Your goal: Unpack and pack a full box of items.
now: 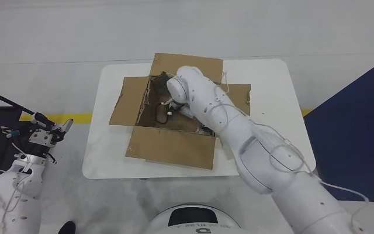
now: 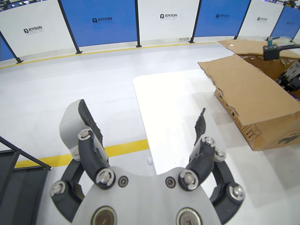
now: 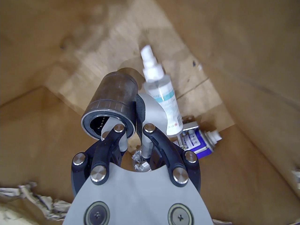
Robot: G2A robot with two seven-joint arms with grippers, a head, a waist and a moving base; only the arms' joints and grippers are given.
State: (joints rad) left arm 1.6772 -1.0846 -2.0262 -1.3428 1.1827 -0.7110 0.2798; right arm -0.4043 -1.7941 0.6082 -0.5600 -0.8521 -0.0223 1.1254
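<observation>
Two grippers: your right gripper [image 3: 133,115], inside the box [image 1: 169,146], has fingers clamped on a metal cylinder [image 3: 112,94], probably to lift it out; left gripper [image 2: 143,115] hangs left of the table [image 1: 105,152], fingers apart.

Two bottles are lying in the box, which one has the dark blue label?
The bottle with the stubby white cap. The other is a clear spray bottle with a tall white pump top and only a teal band on it.
</observation>
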